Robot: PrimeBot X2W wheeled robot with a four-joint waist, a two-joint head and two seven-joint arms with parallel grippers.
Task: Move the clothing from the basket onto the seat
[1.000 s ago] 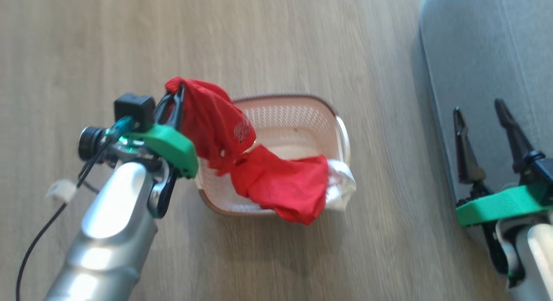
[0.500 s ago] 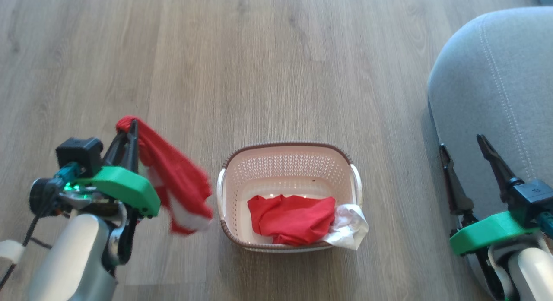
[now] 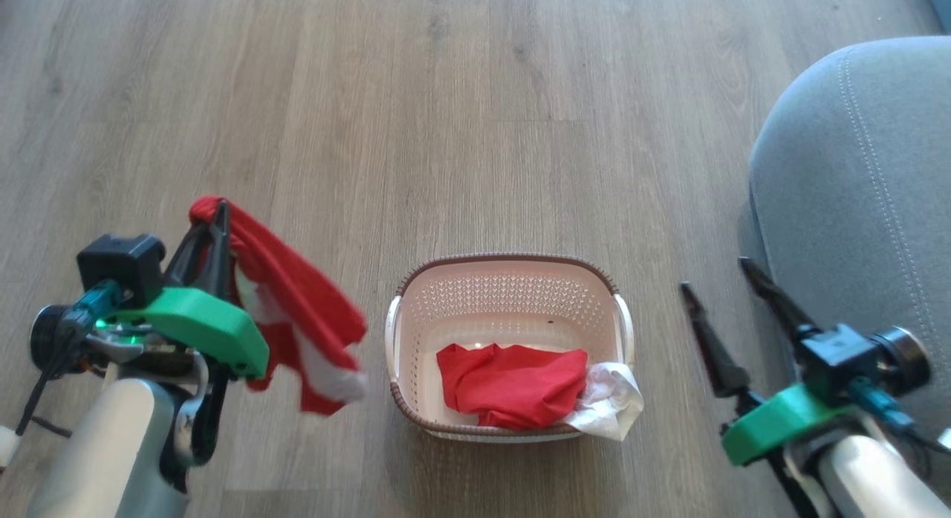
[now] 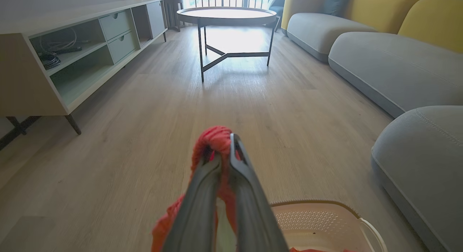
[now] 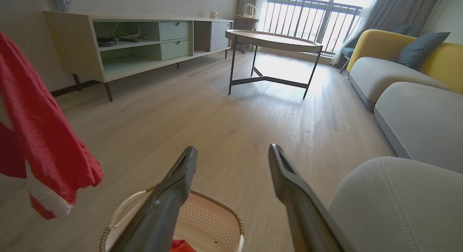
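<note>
Right now the left gripper [image 3: 218,213] is clenching a red-and-white garment [image 3: 297,317], dangling it at 8 o'clock in the head view, just outside the basket [image 3: 513,261] at 6 o'clock. A second red garment [image 3: 513,384] is lying inside, and a white one [image 3: 609,403] is spilling over the rim. The right gripper [image 3: 713,274] is hanging released and empty beside the seat [image 3: 854,169] at 3 o'clock. Carrying is the step in hand, I judge; the next move is calling for a swing back over the basket before letting go. The left wrist view is showing cloth bunched between the fingertips; the right wrist view is showing it hanging side-on.
</note>
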